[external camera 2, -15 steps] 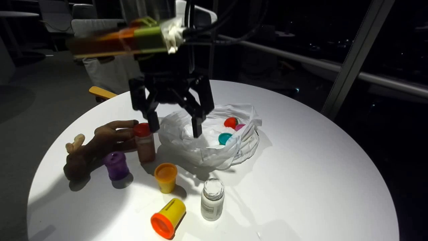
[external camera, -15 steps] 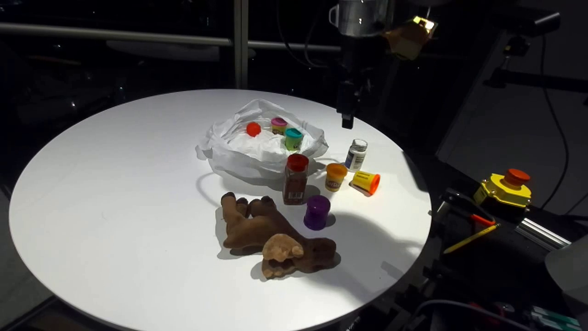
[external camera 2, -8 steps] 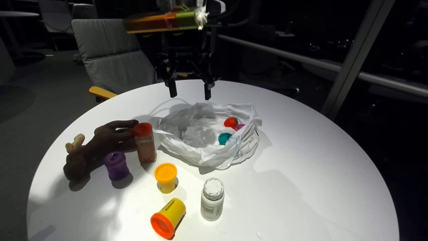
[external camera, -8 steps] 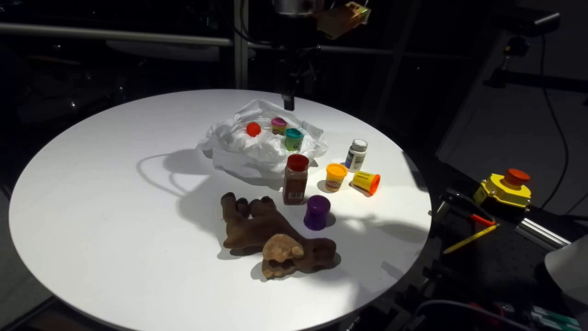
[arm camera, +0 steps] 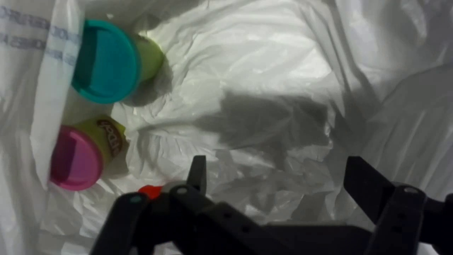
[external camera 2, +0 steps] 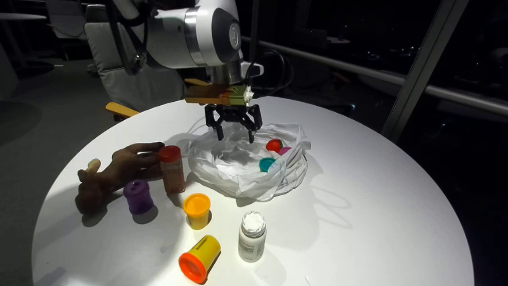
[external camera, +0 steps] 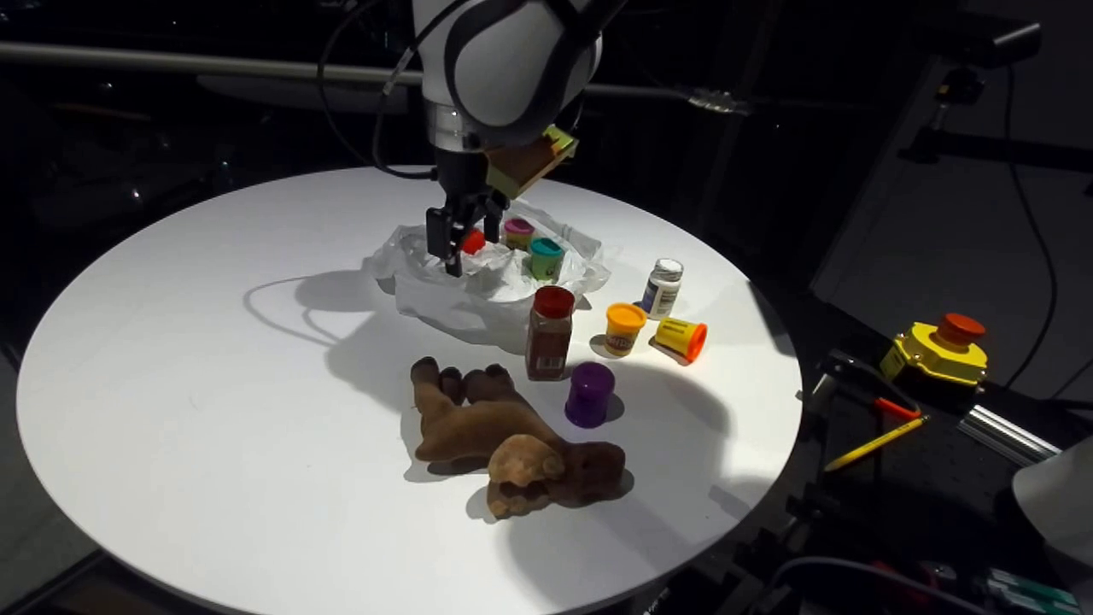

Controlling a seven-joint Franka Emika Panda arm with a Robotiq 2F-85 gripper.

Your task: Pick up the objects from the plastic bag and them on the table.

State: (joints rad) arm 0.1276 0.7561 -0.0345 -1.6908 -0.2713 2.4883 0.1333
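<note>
Looking down into the plastic bag [arm camera: 247,63], the wrist view shows bluish lettering on the film and a label on the pink-lidded tub [arm camera: 86,152] near the teal-lidded tub [arm camera: 111,62]. A red toy piece [external camera 2: 273,145] is mostly hidden there behind the fingers [arm camera: 366,187]; in an exterior view it shows clearly, with a green patch at one side. Only the exterior views take in what is outside the bag: red-brown bottle [external camera: 549,337], purple cup [external camera: 589,395], orange-lidded tub [external camera: 625,329] and white bottle [external camera 2: 252,238] upright, yellow tub [external camera: 680,338] and brown plush toy [external camera: 487,431] on their sides, all on the white surface [external camera: 213,359].

Whitish, translucent and wrinkled, the bag lies spread open, its rim raised in crumpled folds around its two tubs and the red piece.

In an exterior view the arm [external camera 2: 170,39] reaches in from the upper left, bends and turns down over the bag. The fingers point downward and stand wide apart, film and shadow between them; whether their tips touch the bag I cannot tell.
</note>
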